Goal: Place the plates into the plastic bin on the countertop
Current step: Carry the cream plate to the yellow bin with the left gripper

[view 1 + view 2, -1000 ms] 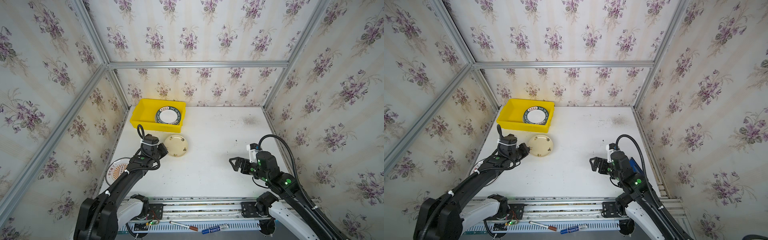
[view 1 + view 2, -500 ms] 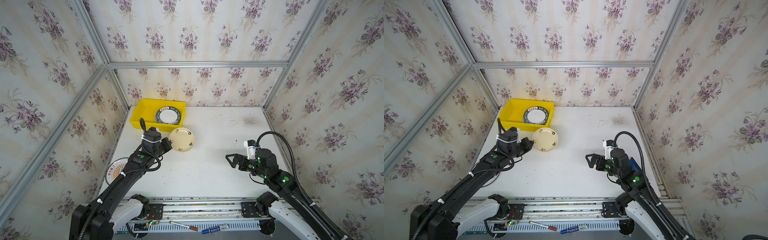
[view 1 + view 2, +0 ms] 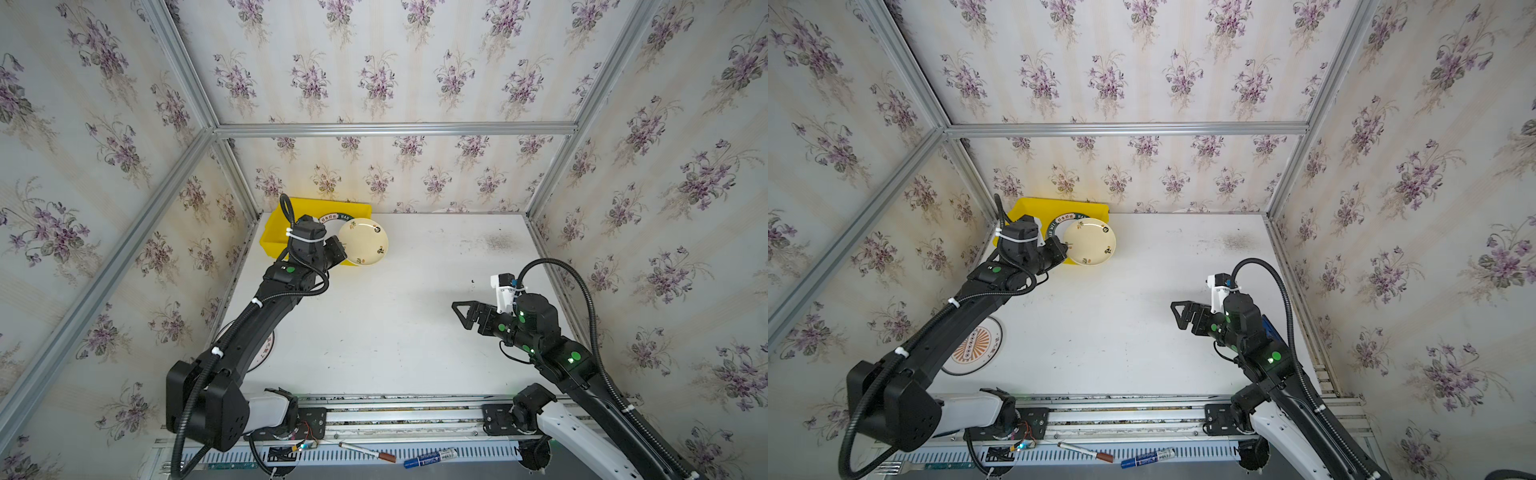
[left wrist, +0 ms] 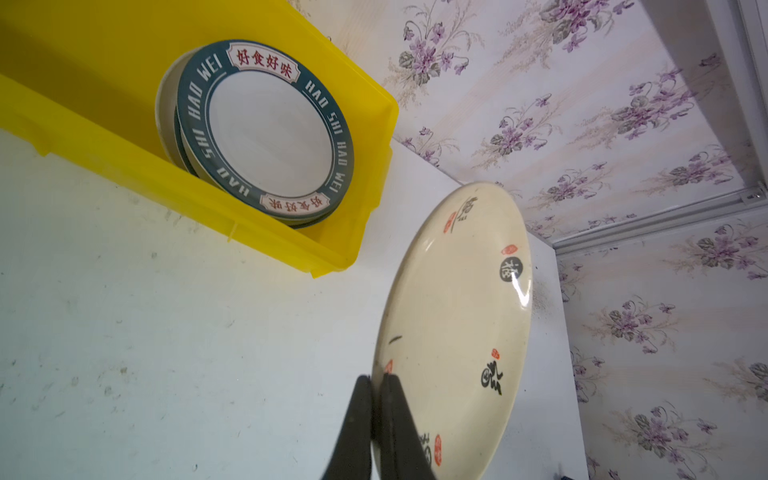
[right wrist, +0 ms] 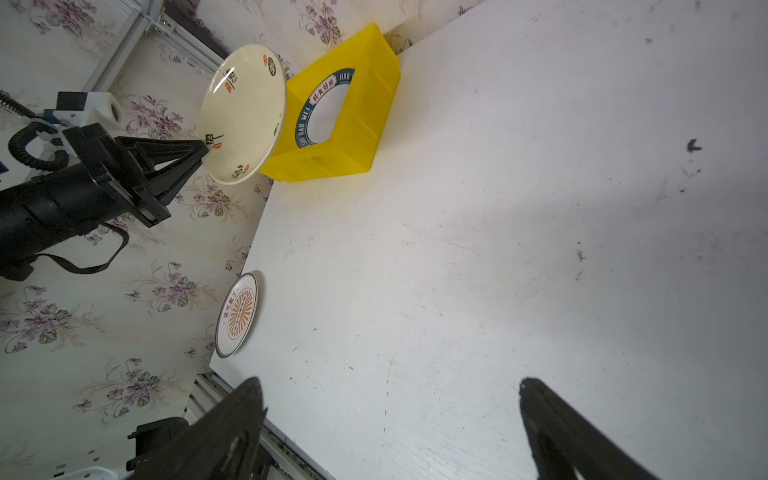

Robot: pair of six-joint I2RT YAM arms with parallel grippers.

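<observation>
Shut on the tilted cream plate's [image 3: 363, 241] rim, the left hand [image 4: 376, 386] holds it aloft at the yellow bin's [image 3: 274, 237] 4 o'clock corner, so the next move likely calls for levelling it over the green-rimmed plate [image 4: 266, 133] inside; the right hand [image 3: 462, 312] gapes empty.

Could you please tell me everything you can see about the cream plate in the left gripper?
The cream plate is round, shallow and glossy, with small black and red-orange calligraphy marks spaced around its inner rim. The left gripper is shut on its edge; nothing else touches it. It is held in the air, face upward, above the countertop, overlapping the near right corner of the yellow bin in both top views.
</observation>
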